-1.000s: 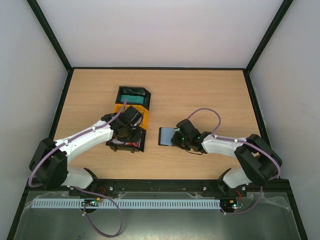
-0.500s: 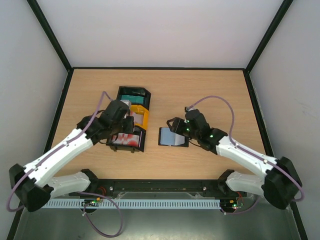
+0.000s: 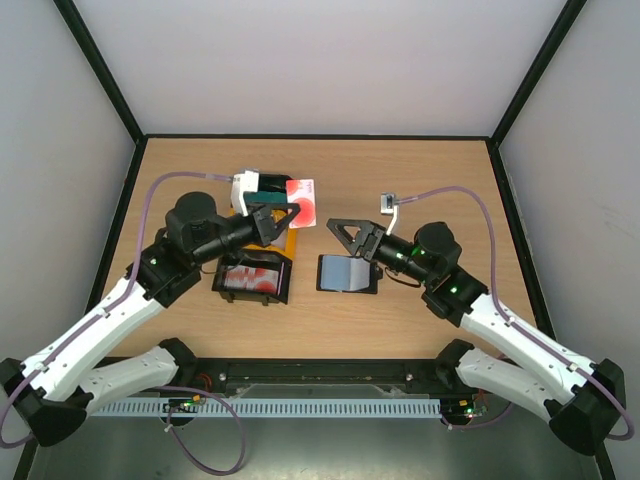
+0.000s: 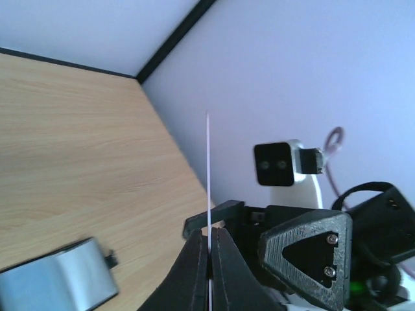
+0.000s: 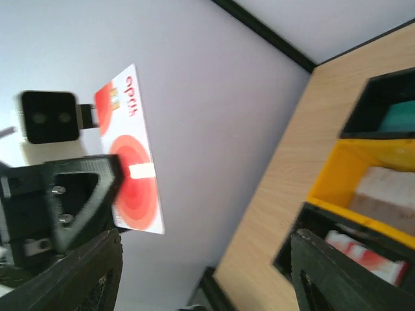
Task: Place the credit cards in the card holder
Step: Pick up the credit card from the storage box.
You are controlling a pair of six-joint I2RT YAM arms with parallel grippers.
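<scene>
A handover seems in hand: the left tool (image 3: 279, 214), clenched on a red-and-white card (image 3: 301, 200), faces the released right tool (image 3: 352, 232), which must next pinch the card's free edge.

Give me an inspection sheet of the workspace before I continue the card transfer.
Surface: wooden table, no spills or marks seen.
Job's things: red-and-white card held up off the table; card holder lying on the table; other cards sit in three trays.
Clutter: nothing seen.
Grippers: left gripper jaws shut on the red-and-white card; right gripper jaws open, empty, near the card holder.
Cables: purple cables loop over each arm, no snag seen.
Surroundings: white walls, black frame; nothing seen.
</scene>
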